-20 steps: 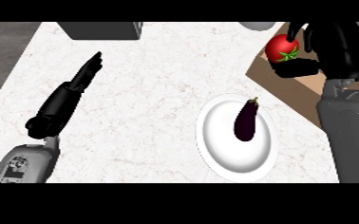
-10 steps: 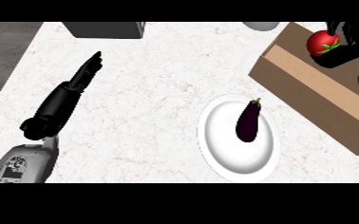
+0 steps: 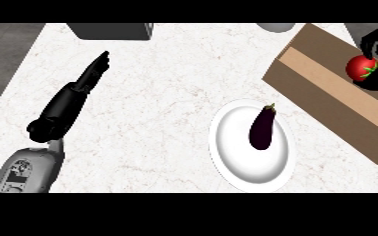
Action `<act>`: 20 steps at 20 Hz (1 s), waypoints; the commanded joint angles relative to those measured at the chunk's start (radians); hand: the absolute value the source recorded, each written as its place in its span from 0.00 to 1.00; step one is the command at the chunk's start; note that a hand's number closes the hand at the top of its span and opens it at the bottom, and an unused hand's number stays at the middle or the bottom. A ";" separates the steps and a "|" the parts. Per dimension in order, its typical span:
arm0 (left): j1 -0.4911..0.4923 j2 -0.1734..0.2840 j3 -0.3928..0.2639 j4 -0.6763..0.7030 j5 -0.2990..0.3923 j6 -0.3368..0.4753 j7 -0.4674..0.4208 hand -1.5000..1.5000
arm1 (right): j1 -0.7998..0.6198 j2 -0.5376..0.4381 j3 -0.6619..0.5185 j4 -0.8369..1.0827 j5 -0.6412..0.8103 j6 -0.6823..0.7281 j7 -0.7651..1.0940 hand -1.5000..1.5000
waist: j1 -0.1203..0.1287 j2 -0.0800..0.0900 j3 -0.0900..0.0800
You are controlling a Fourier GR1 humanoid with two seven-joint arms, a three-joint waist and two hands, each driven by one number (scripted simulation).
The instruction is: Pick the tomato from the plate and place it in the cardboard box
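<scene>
The round red tomato (image 3: pixel 360 68) is seen at three o'clock, over the open brown cardboard box (image 3: pixel 317 70), with the fingers of the black right hand (image 3: pixel 369 44) curled round it. The black left hand (image 3: pixel 92 72) is held open at nine o'clock, fingers straight, over the white marbled counter (image 3: pixel 162 105). A dark purple aubergine (image 3: pixel 263 128) lies on the round white plate (image 3: pixel 236 155) at five o'clock.

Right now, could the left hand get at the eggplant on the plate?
Probably yes. The left hand lies open on the counter, well left of the plate, and only bare counter shows between it and the eggplant. Whether the arm stretches that far, I cannot tell.
</scene>
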 commanded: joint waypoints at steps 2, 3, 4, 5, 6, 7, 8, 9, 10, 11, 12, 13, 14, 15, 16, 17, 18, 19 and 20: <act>-0.010 -0.015 0.010 0.050 -0.013 0.000 -0.048 0.50 | -0.022 -0.041 0.027 0.137 0.003 0.112 -0.146 0.00 | -0.006 -0.001 0.000; -0.006 0.001 0.004 -0.028 0.001 -0.018 0.022 0.50 | -0.025 -0.081 0.024 0.186 0.005 0.121 -0.222 0.00 | 0.004 -0.001 0.001; -0.005 -0.033 0.001 0.097 -0.041 0.017 -0.096 0.50 | -0.061 -0.028 0.040 0.183 0.013 0.109 -0.208 0.00 | -0.003 0.001 0.000; -0.002 -0.002 0.028 0.067 -0.004 -0.022 -0.078 0.50 | -0.069 -0.064 0.015 0.228 -0.003 0.105 -0.286 0.00 | 0.003 0.001 0.000; -0.005 -0.013 -0.002 0.017 -0.023 -0.010 -0.012 0.50 | -0.023 -0.020 0.005 0.204 -0.024 0.055 -0.328 0.00 | 0.000 -0.002 0.001; -0.003 0.002 0.023 0.026 -0.004 -0.025 -0.014 0.50 | -0.088 -0.063 -0.016 0.236 -0.036 0.097 -0.349 0.00 | 0.005 -0.001 0.001; -0.004 -0.026 0.009 0.002 -0.005 -0.004 0.004 0.50 | -0.071 -0.051 -0.059 0.227 -0.075 0.047 -0.384 0.00 | 0.004 -0.001 0.001; 0.002 0.006 0.031 0.023 0.001 -0.027 -0.036 0.50 | -0.076 -0.017 -0.095 0.219 -0.118 0.044 -0.374 0.00 | 0.000 -0.002 0.001; 0.004 -0.011 0.009 -0.005 0.000 -0.021 0.011 0.50 | -0.075 0.008 -0.150 0.224 -0.165 -0.012 -0.392 0.00 | 0.005 -0.002 0.003; -0.001 -0.007 0.025 -0.003 0.002 -0.011 -0.005 0.50 | -0.112 0.028 -0.217 0.209 -0.240 0.012 -0.372 0.00 | -0.004 -0.008 0.003; -0.007 0.006 0.023 0.003 0.000 -0.026 -0.001 0.50 | -0.130 0.040 -0.297 0.241 -0.320 0.028 -0.374 0.00 | -0.004 -0.005 0.005; 0.030 -0.033 0.002 0.002 -0.019 0.012 -0.006 0.50 | -0.139 0.035 -0.358 0.253 -0.386 0.066 -0.362 0.00 | -0.018 -0.014 0.004; 0.044 -0.001 0.026 0.033 -0.004 -0.018 -0.040 0.50 | -0.151 0.054 -0.411 0.274 -0.438 0.065 -0.343 0.00 | -0.017 -0.008 0.002; 0.008 -0.021 0.008 -0.003 -0.014 -0.001 -0.010 0.50 | -0.157 0.065 -0.463 0.314 -0.473 0.027 -0.315 0.00 | -0.006 -0.003 0.005; 0.018 -0.005 0.017 0.007 -0.010 -0.014 -0.018 0.50 | -0.169 0.043 -0.501 0.334 -0.511 0.057 -0.293 0.00 | -0.010 -0.004 0.003; 0.012 0.014 0.025 0.009 -0.007 -0.030 -0.008 0.50 | -0.171 0.036 -0.527 0.353 -0.539 0.073 -0.272 0.00 | -0.012 -0.005 0.002; 0.012 -0.002 0.016 -0.013 -0.009 -0.020 0.002 0.50 | -0.153 0.006 -0.556 0.381 -0.558 0.080 -0.269 0.00 | -0.010 -0.004 0.002; -0.022 -0.029 0.005 -0.013 -0.023 0.010 0.037 0.50 | -0.150 -0.003 -0.572 0.394 -0.569 0.062 -0.273 0.00 | -0.012 -0.002 0.002; 0.029 0.001 0.020 -0.007 -0.004 -0.030 -0.014 0.50 | -0.158 -0.039 -0.593 0.428 -0.577 0.050 -0.242 0.00 | 0.003 0.002 0.001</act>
